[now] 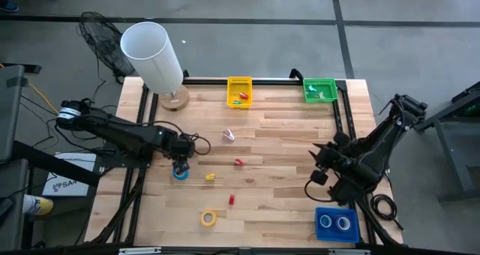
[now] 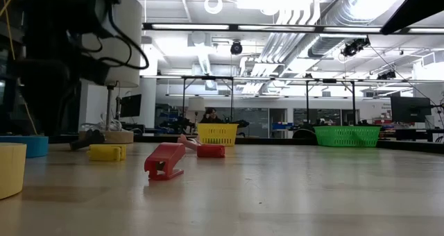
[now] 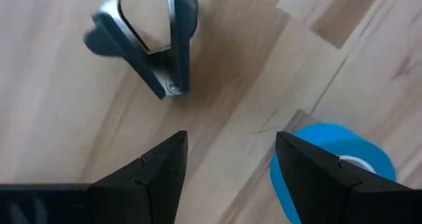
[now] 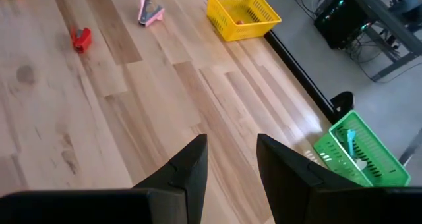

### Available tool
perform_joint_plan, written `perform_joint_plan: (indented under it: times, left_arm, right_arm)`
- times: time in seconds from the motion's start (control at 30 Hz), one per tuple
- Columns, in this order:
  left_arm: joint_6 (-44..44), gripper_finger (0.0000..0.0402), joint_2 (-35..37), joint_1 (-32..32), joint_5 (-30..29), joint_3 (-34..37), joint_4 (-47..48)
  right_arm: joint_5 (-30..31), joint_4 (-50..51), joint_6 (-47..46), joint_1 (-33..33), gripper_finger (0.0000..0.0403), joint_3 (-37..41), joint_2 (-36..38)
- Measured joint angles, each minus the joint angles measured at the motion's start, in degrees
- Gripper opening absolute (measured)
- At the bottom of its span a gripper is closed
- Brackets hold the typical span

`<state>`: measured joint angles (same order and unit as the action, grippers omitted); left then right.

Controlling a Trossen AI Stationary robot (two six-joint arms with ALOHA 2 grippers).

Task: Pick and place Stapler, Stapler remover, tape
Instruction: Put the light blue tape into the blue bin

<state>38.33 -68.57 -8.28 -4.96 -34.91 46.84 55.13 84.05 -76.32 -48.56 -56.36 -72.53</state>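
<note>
Left gripper (image 1: 180,165) hangs about half open right over the blue tape (image 1: 180,172), not gripping. Near that roll: a yellow piece (image 1: 211,178), a blue staple remover (image 3: 148,49), probably. Right gripper (image 4: 231,165) sits half-parted, empty, well away.

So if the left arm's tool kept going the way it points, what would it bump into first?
Probably the bare wooden table. The open left tool aims down at it, with the blue tape just beside one finger and a stapler remover farther off.

Left arm reaches low over the desk's left side, left end effector (image 1: 181,167) pointing down, fingers about half open. Right arm folded at right edge, right end effector (image 4: 231,159) part-open, holding nothing.
</note>
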Motion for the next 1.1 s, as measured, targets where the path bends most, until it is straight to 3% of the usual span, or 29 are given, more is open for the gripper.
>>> perform_joint_plan:
  times: [0.3,0.73,1.1]
  left_arm:
    - [3.7,0.0227,0.3,0.0,3.5,1.8,-3.0]
    - [-5.4,0.0227,5.6,0.0,10.9,1.6,-2.3]
    - [-2.9,0.0227,6.6,-2.8,12.5,3.4,-3.8]
  right_arm:
    - [-1.1,-3.2,6.5,2.2,0.0122,0.0,0.0]
    - [-6.0,-4.8,10.8,2.8,0.0122,0.0,0.0]
    - [-7.9,-5.4,12.9,2.8,0.0122,0.0,0.0]
